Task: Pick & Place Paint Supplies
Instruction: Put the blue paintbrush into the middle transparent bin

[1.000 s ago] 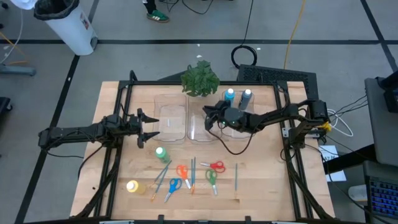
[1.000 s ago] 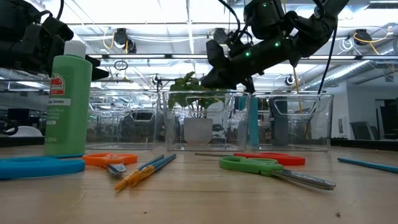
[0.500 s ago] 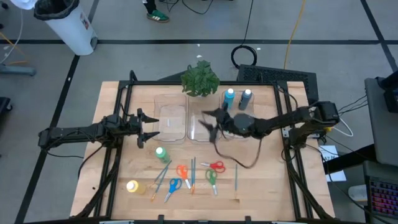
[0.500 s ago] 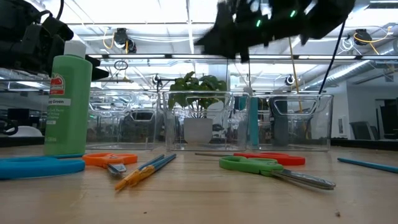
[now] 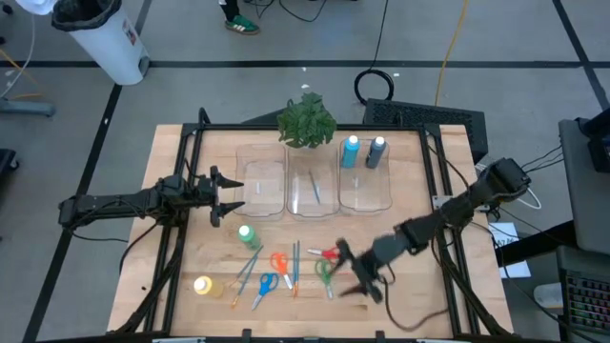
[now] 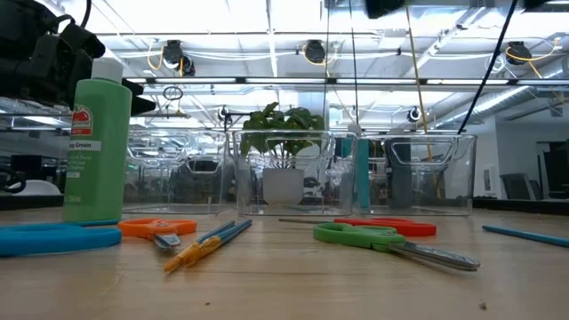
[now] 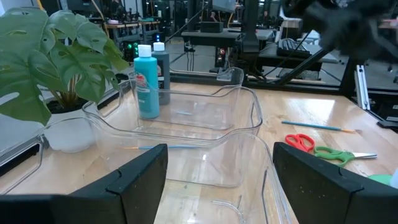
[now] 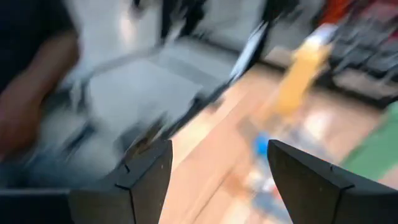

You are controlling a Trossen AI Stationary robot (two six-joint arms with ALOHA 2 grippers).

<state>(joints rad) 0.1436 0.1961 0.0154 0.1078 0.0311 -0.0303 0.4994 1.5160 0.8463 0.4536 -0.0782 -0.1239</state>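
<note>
My right gripper [image 5: 351,272] hangs open above the table's near middle, beside the green scissors [image 5: 324,272] and red scissors [image 5: 332,254], touching nothing; its fingers stand wide apart in the right wrist view [image 8: 217,180]. My left gripper [image 5: 225,195] waits open at the left, level, facing the clear bins [image 7: 186,124]. A thin blue brush [image 5: 315,188] lies on the middle bin's floor. A light blue bottle [image 5: 352,150] and a dark bottle [image 5: 378,151] stand in the right bin. On the table are a green bottle [image 5: 246,234], a yellow bottle [image 5: 203,285], orange scissors [image 5: 279,262] and blue scissors [image 5: 268,283].
Three clear bins [image 5: 262,186] stand in a row across the table's middle, with a leafy plant [image 5: 306,120] behind them. Loose brushes [image 5: 296,262] lie among the scissors, one [image 5: 361,270] close by the right gripper. A black frame rail [image 5: 443,248] runs along the right side.
My right gripper has swung from above the middle bin toward the table's near edge, rolling and tipping toward level as it went, and has opened. It now hangs over the scissors. A blue brush now shows lying in the middle bin.
</note>
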